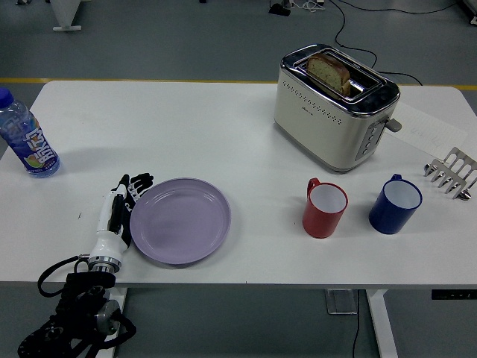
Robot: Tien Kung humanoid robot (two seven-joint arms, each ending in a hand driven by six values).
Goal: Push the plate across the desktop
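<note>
A lilac plate (180,220) lies flat on the white table (223,134), left of centre near the front edge. My left hand (123,209), white and black, rests edge-on against the plate's left rim, fingers straight and extended, holding nothing. Its black arm comes up from the lower left corner. The right arm is out of the picture.
A red mug (325,208) and a blue mug (395,203) stand to the plate's right. A cream toaster (334,106) with bread stands behind them. A water bottle (27,139) is at the far left, a metal rack (452,173) at the right edge.
</note>
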